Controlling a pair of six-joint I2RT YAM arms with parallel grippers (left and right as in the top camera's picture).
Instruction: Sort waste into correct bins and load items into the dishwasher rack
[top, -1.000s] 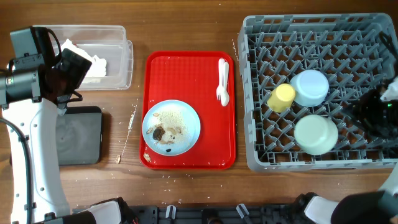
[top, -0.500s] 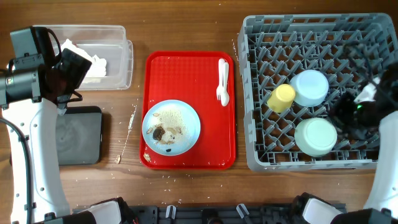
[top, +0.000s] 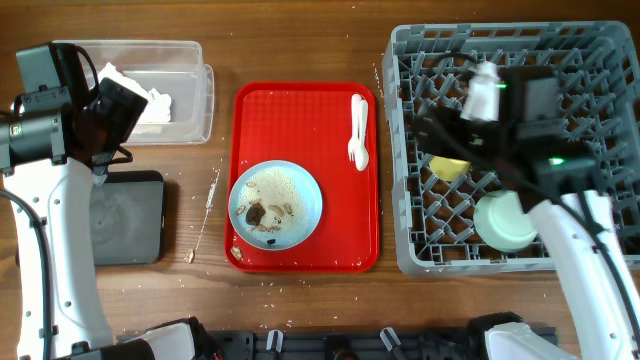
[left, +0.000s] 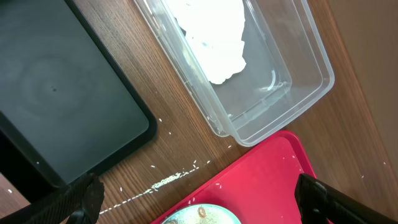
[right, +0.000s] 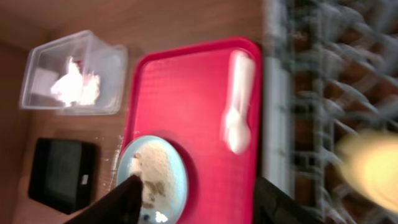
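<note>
We log right gripper (right: 199, 200) over the rack (top: 397, 200), jaws part-open and empty, facing the spoon (right: 239, 102), presumably next to load; left gripper (left: 199, 205) gapes empty near the clear box (left: 280, 93).

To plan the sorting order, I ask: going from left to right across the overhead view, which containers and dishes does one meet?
clear plastic box → light blue plate → white spoon → yellow cup → pale green bowl
</note>
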